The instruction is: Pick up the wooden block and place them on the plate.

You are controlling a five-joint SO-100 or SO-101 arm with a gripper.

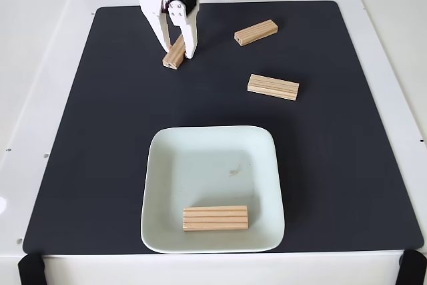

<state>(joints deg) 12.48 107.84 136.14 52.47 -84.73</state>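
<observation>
The pale mint-white plate (167, 165) sits near the front of the black mat, with one wooden block (215, 218) lying flat in its front part. Two more wooden blocks lie on the mat, one at the back right (256, 32) and one at mid right (273, 87). Another wooden block (173, 55) lies at the back left, angled. My white gripper (178, 51) reaches down over it, one finger on each side of the block's middle. The jaws are closing onto the block, which still touches the mat.
The black mat (87, 131) covers most of the white table. The arm's base stands at the back edge. Black clamps sit at the table's front corners (30, 268) and back edge. The mat's left side and right front are open.
</observation>
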